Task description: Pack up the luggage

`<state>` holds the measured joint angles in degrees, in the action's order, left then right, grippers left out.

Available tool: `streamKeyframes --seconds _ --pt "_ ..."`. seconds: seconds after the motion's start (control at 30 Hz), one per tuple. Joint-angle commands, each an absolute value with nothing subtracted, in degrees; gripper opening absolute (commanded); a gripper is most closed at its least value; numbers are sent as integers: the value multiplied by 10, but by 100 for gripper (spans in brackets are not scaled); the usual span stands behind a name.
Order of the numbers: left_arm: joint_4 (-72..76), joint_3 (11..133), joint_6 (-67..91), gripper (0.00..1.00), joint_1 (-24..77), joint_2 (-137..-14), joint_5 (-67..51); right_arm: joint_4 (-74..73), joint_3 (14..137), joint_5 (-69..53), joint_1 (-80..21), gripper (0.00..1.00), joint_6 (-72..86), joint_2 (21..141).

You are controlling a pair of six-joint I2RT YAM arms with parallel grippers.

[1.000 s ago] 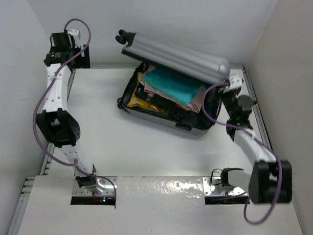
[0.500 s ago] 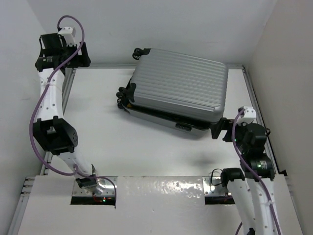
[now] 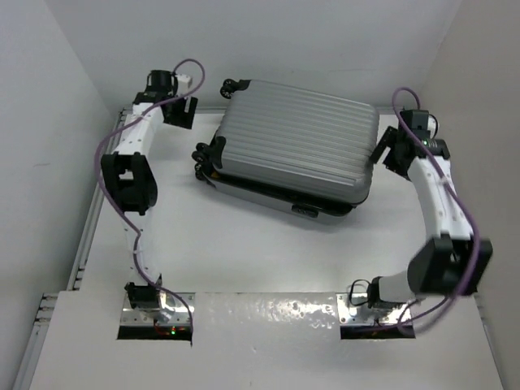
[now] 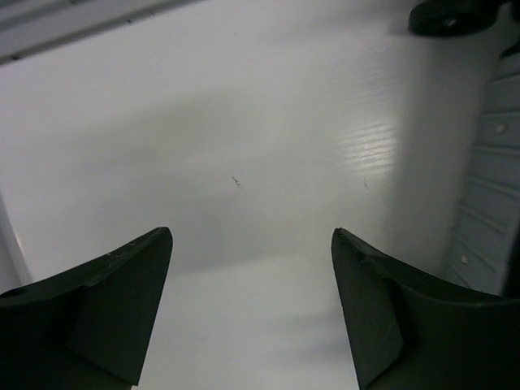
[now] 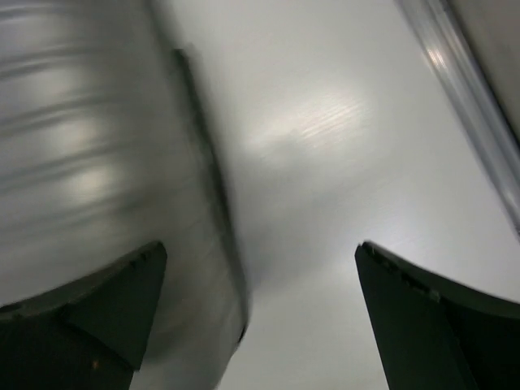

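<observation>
- At the far middle, luggage (image 3: 296, 150) lies closed: stiff, slick ribbed shell, probably heavy; push at edges or take the handle.
- Left gripper (image 3: 179, 114), right gripper (image 3: 383, 156): jaws apart, empty.

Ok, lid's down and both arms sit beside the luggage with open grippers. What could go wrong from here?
1. The luggage lid sits offset over the lower shell, which juts out on the near side; it may not be fully closed, and a press could shift it rather than seat it.
2. The right gripper, open, hangs at the case's right edge; a finger could catch the shell and slide the case.
</observation>
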<state>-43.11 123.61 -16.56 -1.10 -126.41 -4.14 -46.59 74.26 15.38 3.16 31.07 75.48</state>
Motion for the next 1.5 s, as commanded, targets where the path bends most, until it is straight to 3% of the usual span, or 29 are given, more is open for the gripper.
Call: streamKeyframes --seconds 0.0,0.17,0.33,0.43,0.5,0.6,0.73,0.8,0.83,1.07,1.23,1.37,1.43,1.47 --pt "-400 1254 -197 76 -4 -1290 25 -436 740 205 81 99 360 843" --pt "-324 1200 -279 77 47 -1304 -31 -343 740 165 83 99 359 960" --pt "-176 1009 -385 76 66 -1196 -197 -277 786 -39 70 99 261 1074" --pt "-163 808 -545 76 96 -1108 -271 -270 878 -59 17 99 174 1152" --pt "-190 756 -650 76 112 -1062 -303 -289 994 -105 -25 99 129 1232" --pt "-349 716 -809 76 136 -1018 -376 -314 1169 -182 -74 98 110 1329" --pt "-332 557 -947 76 177 -857 -368 -165 1230 -220 -119 99 155 1350" --pt "-306 508 -959 76 181 -747 -372 -131 1216 -177 -113 99 223 1338" --pt "-291 486 -924 77 180 -714 -369 -127 1201 -100 -106 99 237 1319" --pt "-241 577 -600 79 149 -579 -325 -332 1156 204 50 99 267 1237" --pt "-114 681 -430 76 122 -586 -270 -387 1017 227 64 99 217 1120" --pt "-59 801 -261 73 89 -724 -191 -382 865 200 61 99 229 994" --pt "-145 933 -246 74 51 -809 -164 -377 772 171 57 99 234 916" --pt "-197 988 -263 74 42 -913 -150 -372 738 152 52 99 235 890"
